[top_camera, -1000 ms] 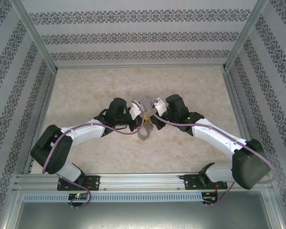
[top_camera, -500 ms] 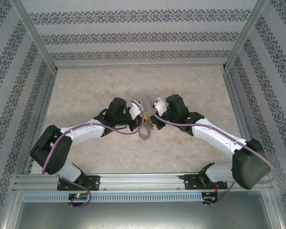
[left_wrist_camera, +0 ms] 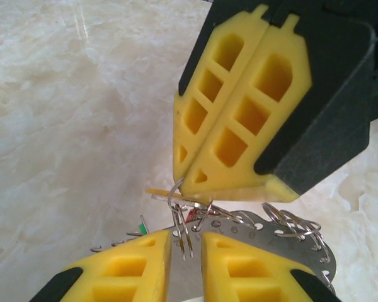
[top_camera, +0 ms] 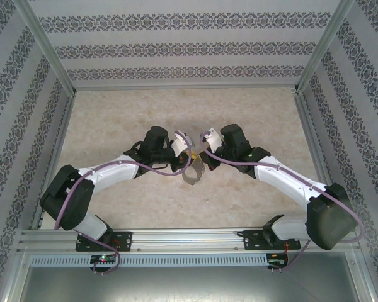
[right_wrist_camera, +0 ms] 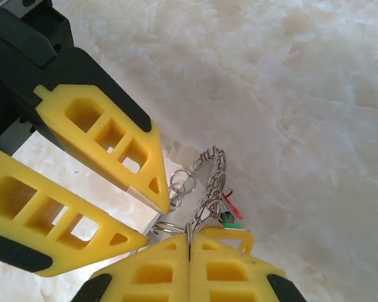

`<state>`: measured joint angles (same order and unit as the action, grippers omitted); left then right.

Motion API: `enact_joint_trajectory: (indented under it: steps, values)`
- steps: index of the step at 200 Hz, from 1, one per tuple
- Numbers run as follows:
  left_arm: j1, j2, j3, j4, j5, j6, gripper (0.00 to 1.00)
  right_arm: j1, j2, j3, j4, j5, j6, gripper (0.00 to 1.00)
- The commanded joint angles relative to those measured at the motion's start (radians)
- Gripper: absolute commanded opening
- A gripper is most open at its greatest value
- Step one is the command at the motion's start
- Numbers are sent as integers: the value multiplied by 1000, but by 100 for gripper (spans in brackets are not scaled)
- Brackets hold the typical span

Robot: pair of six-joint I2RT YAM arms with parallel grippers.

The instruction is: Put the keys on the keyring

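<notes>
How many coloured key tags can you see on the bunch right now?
3: red tag, green tag beneath it, yellow tag by right gripper tip. Others may be hidden.

The keyring (left_wrist_camera: 302,246) is partly hidden behind the left jaws.

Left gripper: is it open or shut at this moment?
Open, slightly. The left gripper shows a clear gap between its fingers, with a wire ring hanging in it; the right wrist view agrees.
</notes>
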<state>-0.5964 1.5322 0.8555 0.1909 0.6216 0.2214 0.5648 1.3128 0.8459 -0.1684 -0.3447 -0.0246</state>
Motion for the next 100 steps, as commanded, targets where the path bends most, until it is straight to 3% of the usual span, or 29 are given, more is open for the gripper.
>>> enact_joint_trajectory:
  steps: [1, 100]
  values:
    - [-2, -3, 31, -42, 20, 41, 21, -5, -30, 7, 20, -3, 8, 0]
    - [-2, 45, 70, -26, 36, 36, 24, -8, -46, -10, 23, -4, 12, 0]
